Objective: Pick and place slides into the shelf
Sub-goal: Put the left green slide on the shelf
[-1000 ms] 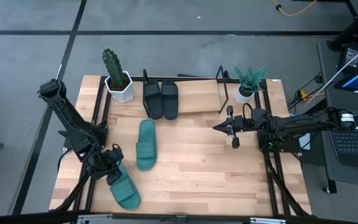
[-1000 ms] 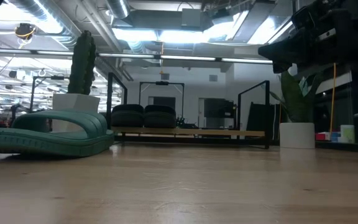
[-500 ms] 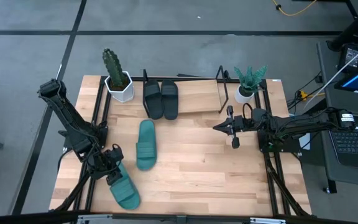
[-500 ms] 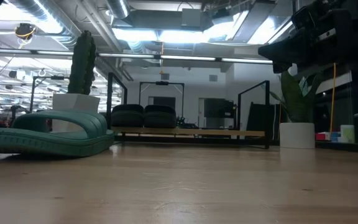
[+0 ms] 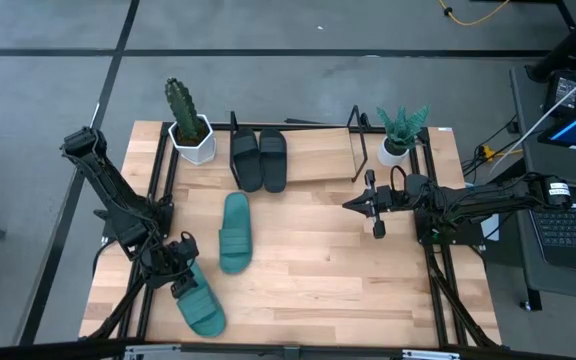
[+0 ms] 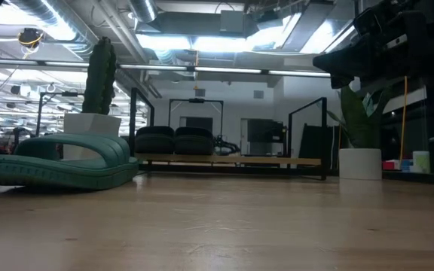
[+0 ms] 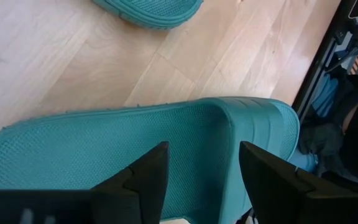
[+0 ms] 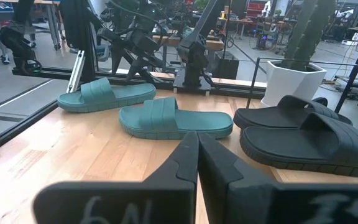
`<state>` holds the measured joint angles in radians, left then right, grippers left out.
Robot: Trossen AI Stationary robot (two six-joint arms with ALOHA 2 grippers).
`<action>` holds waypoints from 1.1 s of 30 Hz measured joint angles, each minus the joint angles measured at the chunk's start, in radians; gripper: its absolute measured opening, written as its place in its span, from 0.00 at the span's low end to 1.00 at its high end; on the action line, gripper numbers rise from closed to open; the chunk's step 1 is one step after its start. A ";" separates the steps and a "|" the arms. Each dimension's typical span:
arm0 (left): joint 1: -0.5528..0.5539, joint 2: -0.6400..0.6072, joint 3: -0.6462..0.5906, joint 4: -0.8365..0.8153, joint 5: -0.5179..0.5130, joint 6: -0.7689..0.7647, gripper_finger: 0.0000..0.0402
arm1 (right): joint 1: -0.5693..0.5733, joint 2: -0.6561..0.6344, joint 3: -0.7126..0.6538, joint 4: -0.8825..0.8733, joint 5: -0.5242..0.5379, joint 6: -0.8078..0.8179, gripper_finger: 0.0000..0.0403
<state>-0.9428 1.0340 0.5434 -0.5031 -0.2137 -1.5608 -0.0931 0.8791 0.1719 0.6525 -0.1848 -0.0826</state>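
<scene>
A teal slide [image 5: 200, 305] lies flat on the table at the near left. My left gripper [image 5: 180, 278] is right above its far end. In the left wrist view its open fingers [image 7: 201, 180] stand apart over the slide [image 7: 104, 149], next to the strap. A second teal slide [image 5: 235, 232] lies sole down mid-table. Two black slides [image 5: 259, 158] sit side by side on the left part of the shelf [image 5: 318, 165]. My right gripper [image 5: 353, 205] hangs shut above the table's right half, holding nothing. My left gripper comes down from above with one finger [image 7: 145, 177] over the footbed and the other [image 7: 269, 177] over the strap [image 7: 253, 124] of the near teal slide. I cannot tell whether either finger touches it. The slide lies flat on the table.
A cactus in a white pot [image 5: 190, 135] stands at the shelf's left end. A leafy plant in a white pot [image 5: 398, 140] stands at its right end. Black frame rails [image 5: 158, 190] run along both table sides. The shelf board right of the black slides is bare.
</scene>
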 joint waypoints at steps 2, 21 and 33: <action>0.000 0.000 0.000 0.000 -0.007 0.000 0.46 | 0.000 0.000 0.000 0.000 0.000 0.000 0.03; -0.004 0.064 0.000 0.112 0.024 0.017 0.46 | 0.000 0.000 0.000 0.000 0.000 0.002 0.03; -0.003 0.169 0.000 0.243 0.104 -0.008 0.46 | 0.000 0.000 0.000 -0.002 -0.001 0.013 0.03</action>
<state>-0.9463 1.2035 0.5434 -0.2603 -0.1097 -1.5693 -0.0929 0.8791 0.1719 0.6506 -0.1856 -0.0699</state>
